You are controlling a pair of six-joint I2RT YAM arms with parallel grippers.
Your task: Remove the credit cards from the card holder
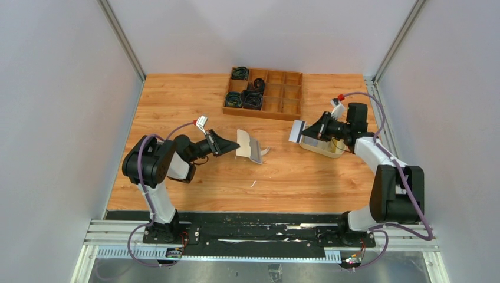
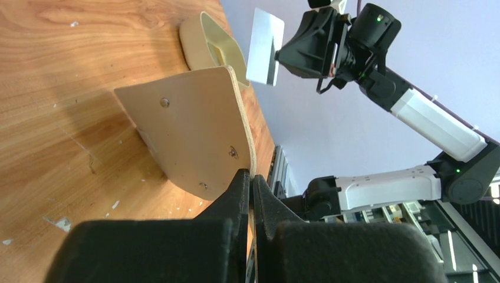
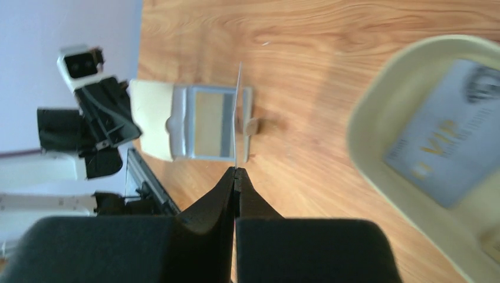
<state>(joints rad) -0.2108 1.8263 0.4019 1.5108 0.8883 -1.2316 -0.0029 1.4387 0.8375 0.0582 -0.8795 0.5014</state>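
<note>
The beige card holder (image 1: 250, 147) is held open in the air above the middle of the table, and my left gripper (image 1: 233, 145) is shut on one flap. The left wrist view shows its tan outer side (image 2: 188, 130) with snap studs, pinched at my fingertips (image 2: 252, 177). My right gripper (image 1: 308, 131) is shut on a whitish-grey credit card (image 1: 296, 131), held tilted in the air beside the cream tray. That card is edge-on (image 3: 238, 118) in the right wrist view. Behind it the holder's pale inside (image 3: 206, 124) shows a slot. Another grey card (image 3: 448, 147) lies in the tray.
The cream oval tray (image 1: 330, 152) sits on the table under my right arm. A brown wooden compartment box (image 1: 292, 94) with black coiled items stands at the back centre. Small white scraps (image 1: 252, 184) lie on the wood near the holder.
</note>
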